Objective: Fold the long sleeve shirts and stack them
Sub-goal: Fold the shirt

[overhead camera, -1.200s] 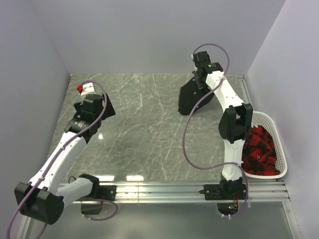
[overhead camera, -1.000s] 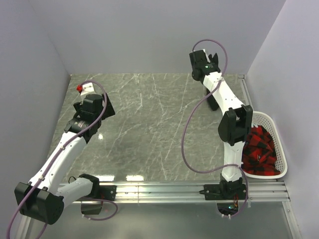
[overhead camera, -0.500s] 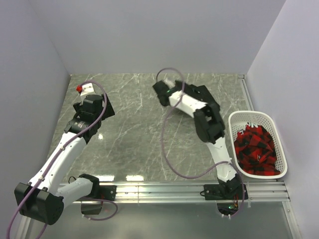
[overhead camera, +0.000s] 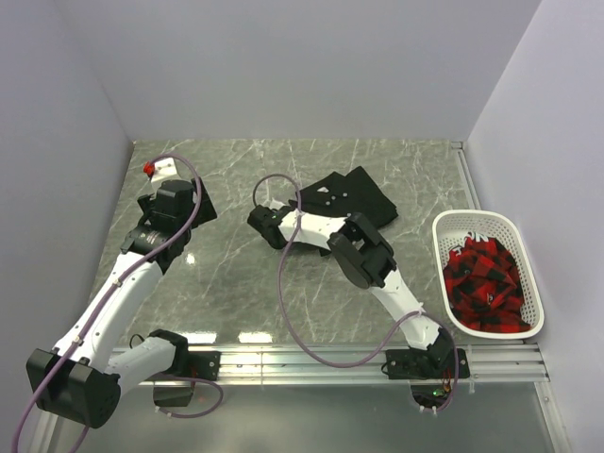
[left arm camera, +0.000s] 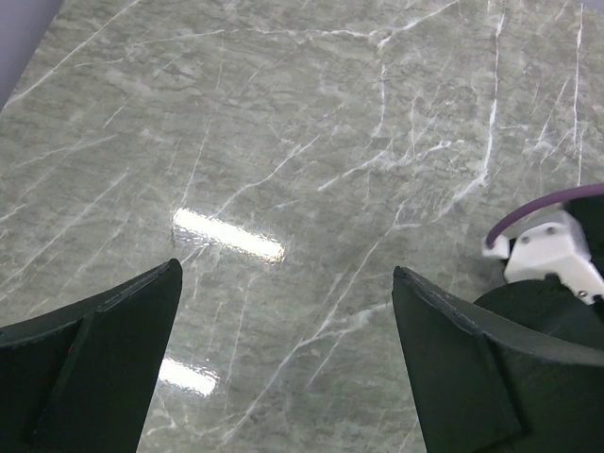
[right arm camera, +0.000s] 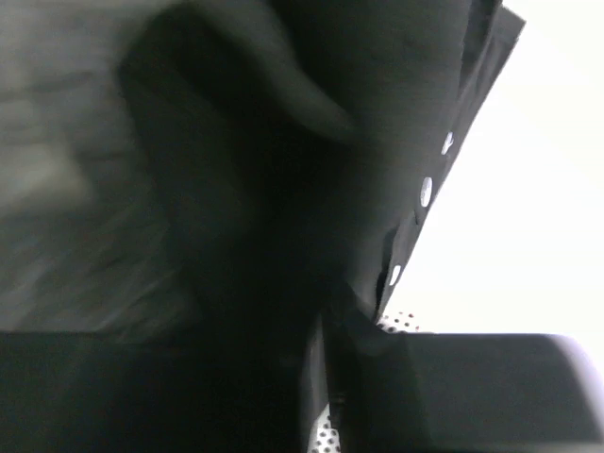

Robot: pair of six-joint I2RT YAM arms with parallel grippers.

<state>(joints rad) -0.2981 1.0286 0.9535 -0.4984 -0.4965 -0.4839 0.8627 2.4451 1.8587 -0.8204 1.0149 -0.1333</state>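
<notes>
The black shirt [overhead camera: 363, 200] lies flat, partly folded, on the veined stone worktop [overhead camera: 236, 283], mid-back, where there looks to be room to fold it further. The right fingers [overhead camera: 266, 226] sit just beside its near-left edge. The blurred wrist view shows soft matte cloth and small pale buttons [right arm camera: 427, 192], so I cannot tell whether they pinch it. The left fingers [left arm camera: 104, 359] stand released wide over bare stone, well apart, probably waiting. A white perforated basket [overhead camera: 475, 215] holds red-and-black cloth.

Place: robot lab cell
Enclosure: plain pale walls [overhead camera: 283, 66] around the marbled bench [overhead camera: 245, 274]
Mounting: aluminium rail [overhead camera: 302, 356] at the bench's near edge, carrying left arm [overhead camera: 118, 293], right arm [overhead camera: 396, 297]
</notes>
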